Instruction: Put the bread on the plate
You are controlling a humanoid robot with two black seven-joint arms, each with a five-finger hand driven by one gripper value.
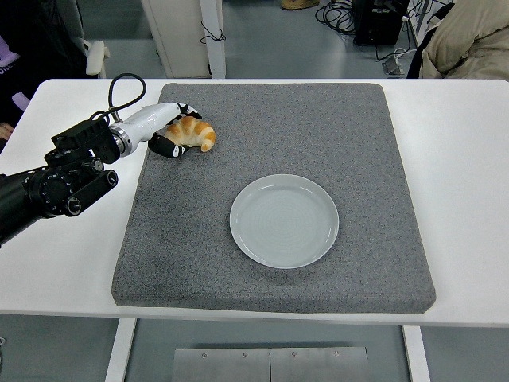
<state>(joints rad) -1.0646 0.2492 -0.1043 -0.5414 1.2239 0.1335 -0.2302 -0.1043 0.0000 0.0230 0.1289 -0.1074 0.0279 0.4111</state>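
A golden croissant, the bread (196,133), lies on the grey mat (318,127) near its far left corner. My left hand (178,130) comes in from the left and wraps the bread's left end. Its fingers (189,111) curl over the top and the thumb (165,146) presses the near side. The bread still rests on the mat. A pale round plate (284,220) sits empty in the middle of the mat, well to the right of and nearer than the bread. The right arm does not show.
The mat covers most of the white table (469,159). A black cable (119,83) loops above my left forearm. People's clothing shows at the top left (24,48) and top right (469,40), beyond the table's far edge.
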